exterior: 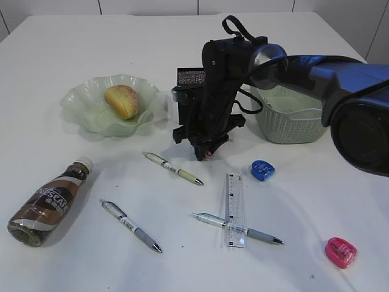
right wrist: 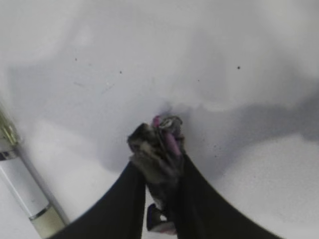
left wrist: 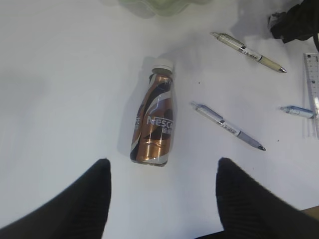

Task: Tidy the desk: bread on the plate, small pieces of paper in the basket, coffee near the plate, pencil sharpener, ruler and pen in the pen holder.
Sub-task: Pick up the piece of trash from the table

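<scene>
At desk [exterior: 55,42] centre, a grey crumpled paper ball [right wrist: 162,144] is pinched by the right gripper [right wrist: 159,164], prob. for the basket [exterior: 285,121] at 2 o'clock; left gripper [left wrist: 162,186] is held open over the coffee [left wrist: 154,124].

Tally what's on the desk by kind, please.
Pens: 3
Pencil sharpeners: 2
Ruler: 1
Coffee bottle: 1
Bread: 1
Plate: 1
Basket: 1
Pen holder: 1
Paper ball, in right gripper: 1
Total: 12

Glossy plastic bottle [left wrist: 154,119], translucent glassy plate [exterior: 85,112], smooth matt white desk [exterior: 73,48].
</scene>
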`<state>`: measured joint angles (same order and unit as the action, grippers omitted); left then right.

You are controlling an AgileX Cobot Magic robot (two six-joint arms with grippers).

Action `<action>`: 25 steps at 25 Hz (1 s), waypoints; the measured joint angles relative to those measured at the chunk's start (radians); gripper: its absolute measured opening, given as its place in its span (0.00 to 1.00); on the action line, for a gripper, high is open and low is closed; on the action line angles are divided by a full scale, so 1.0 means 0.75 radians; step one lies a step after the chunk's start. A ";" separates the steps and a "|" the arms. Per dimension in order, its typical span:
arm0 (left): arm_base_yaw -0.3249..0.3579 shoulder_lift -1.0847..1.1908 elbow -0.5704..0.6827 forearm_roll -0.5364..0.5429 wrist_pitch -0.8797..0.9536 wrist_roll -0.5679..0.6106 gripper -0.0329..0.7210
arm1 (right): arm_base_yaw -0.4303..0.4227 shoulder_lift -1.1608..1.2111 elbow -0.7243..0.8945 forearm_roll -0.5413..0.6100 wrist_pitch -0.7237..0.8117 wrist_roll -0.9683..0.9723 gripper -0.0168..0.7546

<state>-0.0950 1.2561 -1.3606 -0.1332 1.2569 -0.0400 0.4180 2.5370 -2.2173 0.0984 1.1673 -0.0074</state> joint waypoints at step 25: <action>0.000 0.000 0.000 -0.027 0.000 0.000 0.66 | 0.000 -0.186 -0.087 -0.064 0.078 0.010 0.05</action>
<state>-0.0950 1.2561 -1.3606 -0.1532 1.2569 -0.0400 0.4180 2.3976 -2.2823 0.0502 1.2256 0.0000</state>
